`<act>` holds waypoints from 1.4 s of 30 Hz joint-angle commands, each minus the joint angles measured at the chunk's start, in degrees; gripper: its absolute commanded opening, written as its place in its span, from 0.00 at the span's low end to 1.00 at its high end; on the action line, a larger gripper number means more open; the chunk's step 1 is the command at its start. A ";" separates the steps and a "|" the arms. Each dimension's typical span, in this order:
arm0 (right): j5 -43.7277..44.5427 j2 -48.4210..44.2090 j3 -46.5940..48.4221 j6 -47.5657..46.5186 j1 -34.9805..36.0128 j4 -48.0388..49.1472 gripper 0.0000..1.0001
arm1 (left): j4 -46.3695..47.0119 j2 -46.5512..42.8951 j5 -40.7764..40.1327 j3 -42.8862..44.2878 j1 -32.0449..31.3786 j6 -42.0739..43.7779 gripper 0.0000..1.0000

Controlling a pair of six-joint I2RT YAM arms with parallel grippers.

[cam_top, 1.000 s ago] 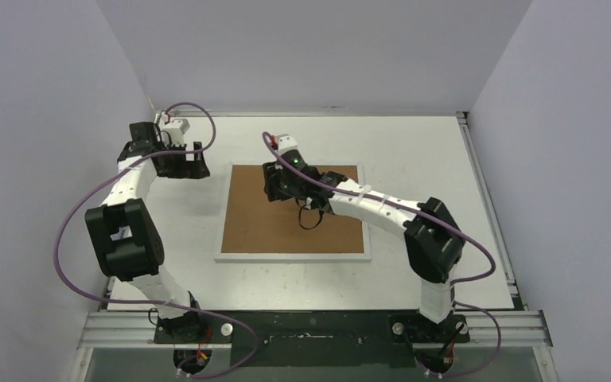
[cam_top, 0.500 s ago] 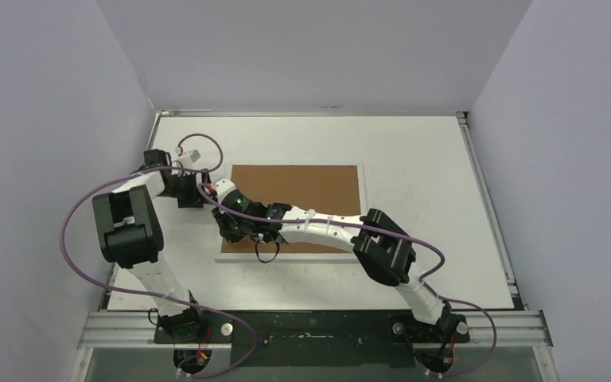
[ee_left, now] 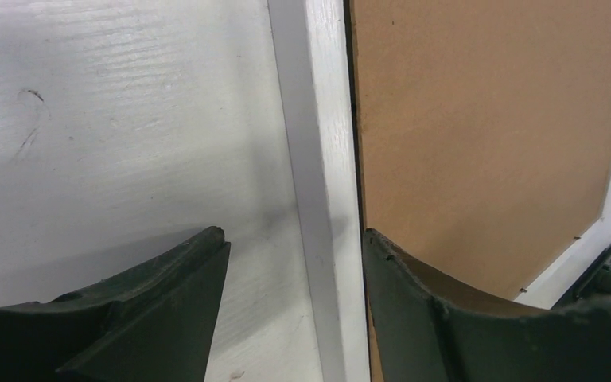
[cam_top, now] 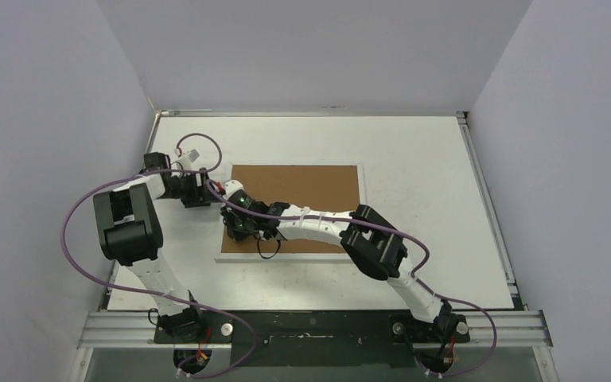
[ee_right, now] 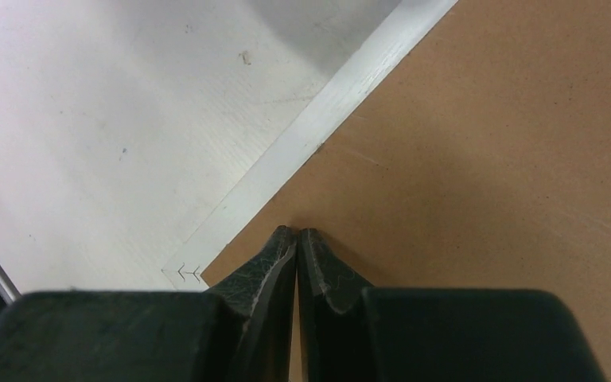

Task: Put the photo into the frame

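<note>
The white frame [cam_top: 294, 255] lies on the table with a brown backing board [cam_top: 310, 187] filling it. The photo is hidden. My left gripper [cam_top: 207, 193] is at the frame's left side. In the left wrist view it [ee_left: 294, 236] stands open astride the white frame rail [ee_left: 326, 159], one finger over the table and the other at the edge of the board [ee_left: 485, 119]. My right gripper [cam_top: 235, 227] is over the board's near left part. In the right wrist view it [ee_right: 297, 232] is shut with nothing between the tips, which rest over the brown board [ee_right: 485, 159] beside the frame rail [ee_right: 318, 119].
Pale walls [cam_top: 64, 119] enclose the white table [cam_top: 414, 151] on the left, back and right. A metal rail [cam_top: 318, 326] with both arm bases runs along the near edge. Purple cables [cam_top: 71, 231] loop around the arms. The two grippers are close together at the frame's left edge.
My right gripper swung from the board's middle to its near left part and shut. The left gripper came from the back left to the frame's left rail, its jaws narrowing.
</note>
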 commanded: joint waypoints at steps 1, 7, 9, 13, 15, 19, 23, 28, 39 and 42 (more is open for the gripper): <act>-1.53 0.30 -0.29 1.63 -0.70 3.41 0.07 | 1.05 2.90 0.42 -1.32 0.10 0.44 0.58; -1.98 1.74 -0.44 2.15 -0.89 1.53 0.05 | 1.99 2.77 -0.38 -2.38 -0.79 1.25 0.55; -1.95 1.98 -0.75 2.27 -0.97 0.31 0.05 | 1.90 2.76 -0.32 -2.45 -1.17 1.38 0.54; -0.64 1.65 -2.36 1.71 -1.21 -2.65 0.05 | 1.97 2.51 -0.60 -2.61 -2.20 1.76 0.51; -0.12 1.03 -4.20 1.49 -1.48 -3.30 0.05 | 2.17 2.34 -0.90 -2.78 -2.65 1.88 0.51; 0.18 -0.03 -8.12 1.27 -2.08 -3.34 0.05 | 2.19 2.58 -0.75 -2.36 -2.77 1.30 0.50; 0.19 -0.55 -10.55 1.38 -2.71 -2.90 0.05 | 1.81 2.69 -0.74 -2.35 -2.99 1.20 0.47; -0.02 -1.02 -12.68 1.61 -3.66 -2.27 0.05 | 0.95 2.73 -0.03 -1.89 -3.08 1.22 0.47; -1.24 -0.51 -16.37 2.36 -4.24 -0.28 0.05 | -1.64 1.37 -3.02 -1.27 -4.55 5.86 0.48; -1.28 -0.53 -17.06 2.38 -4.35 -0.23 0.05 | -1.89 1.55 -4.68 -1.22 -5.31 6.88 0.48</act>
